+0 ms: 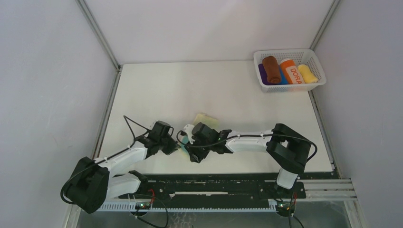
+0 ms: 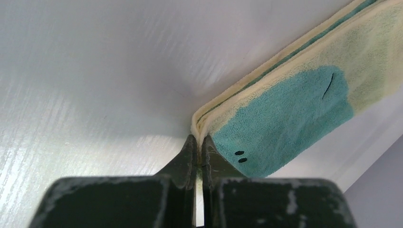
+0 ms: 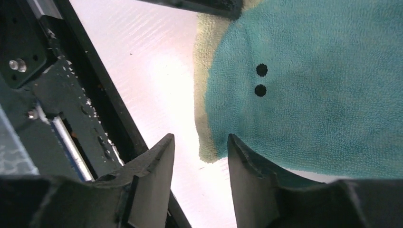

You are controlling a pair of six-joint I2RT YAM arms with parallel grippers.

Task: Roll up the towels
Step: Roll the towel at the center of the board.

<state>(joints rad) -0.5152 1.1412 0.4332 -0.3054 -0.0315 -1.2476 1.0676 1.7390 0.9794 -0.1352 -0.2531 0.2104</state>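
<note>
White table (image 1: pixel 190 85) carries my teal towel (image 1: pixel 205 118) near its front edge. My left claw (image 2: pixel 197 139) is pinched shut on one corner, I think to keep it steady for rolling. My right claw (image 3: pixel 199 140) hangs open just beside it, gripping nothing.

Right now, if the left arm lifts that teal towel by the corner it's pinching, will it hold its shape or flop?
Probably flop: the teal towel is soft terry, folded in thin layers that show at the edge where the left gripper pinches it. It likely weighs little, so one corner grip should hold. The fuzzy pile looks grippy, not slippery.
</note>
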